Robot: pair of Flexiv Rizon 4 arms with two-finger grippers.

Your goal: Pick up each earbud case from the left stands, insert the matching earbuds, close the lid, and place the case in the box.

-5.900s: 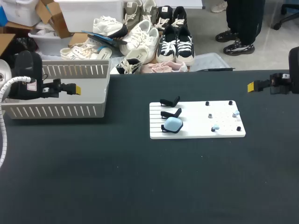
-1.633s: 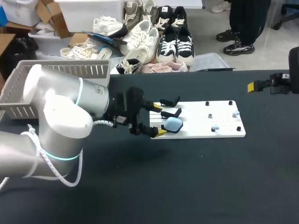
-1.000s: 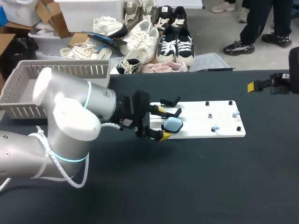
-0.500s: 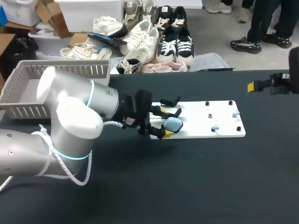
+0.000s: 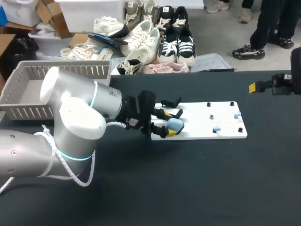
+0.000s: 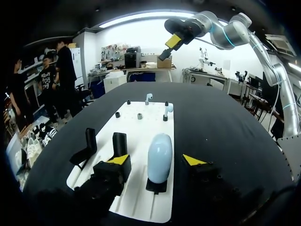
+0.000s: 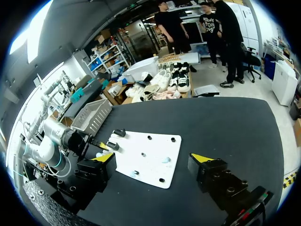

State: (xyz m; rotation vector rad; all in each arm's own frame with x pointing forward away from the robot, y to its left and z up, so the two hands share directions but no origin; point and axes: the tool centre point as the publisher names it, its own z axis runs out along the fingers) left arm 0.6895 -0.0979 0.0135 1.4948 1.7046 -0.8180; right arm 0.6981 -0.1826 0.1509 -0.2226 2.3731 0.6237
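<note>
Spread apart, my left gripper (image 6: 155,160) is straddling the blue earbud case (image 6: 159,153), which is sitting on its black stand (image 6: 155,186). I am judging it light, hard and slippery, so I am aiming for its sides, mid-height.

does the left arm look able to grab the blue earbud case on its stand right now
Likely yes: the left end effector sits open with a finger on either side of the blue earbud case, and nothing shows between the fingers and the case.
</note>
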